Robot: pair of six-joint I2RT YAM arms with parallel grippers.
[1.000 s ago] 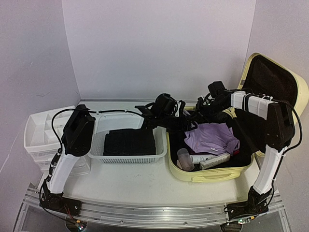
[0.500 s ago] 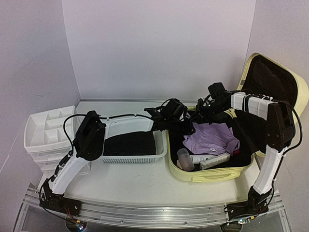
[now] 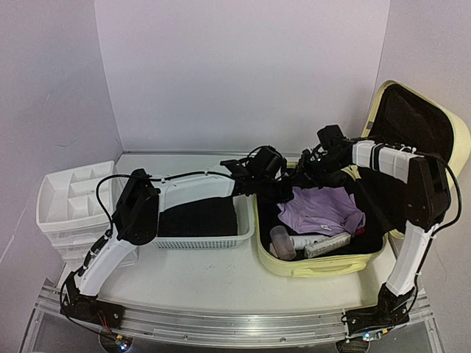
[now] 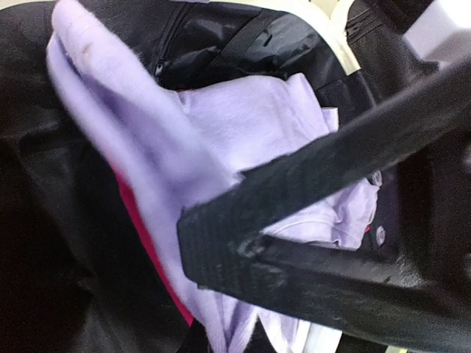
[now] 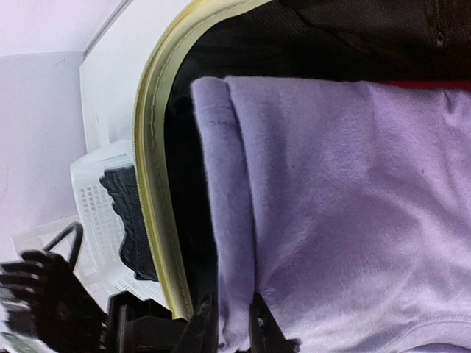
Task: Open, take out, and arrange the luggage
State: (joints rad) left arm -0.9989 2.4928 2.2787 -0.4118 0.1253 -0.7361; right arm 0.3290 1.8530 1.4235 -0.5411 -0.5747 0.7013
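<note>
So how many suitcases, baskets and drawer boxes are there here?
Suitcases: 1, the pale yellow suitcase, lid open
Baskets: 1, the white mesh basket
Drawer boxes: 1, the white drawer organizer
Total: 3

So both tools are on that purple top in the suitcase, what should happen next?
Probably the right tool should let go and move away. The left tool looks pinched shut on the lilac top, the right tool is opening at its edge, and the top lies inside the open luggage.
</note>
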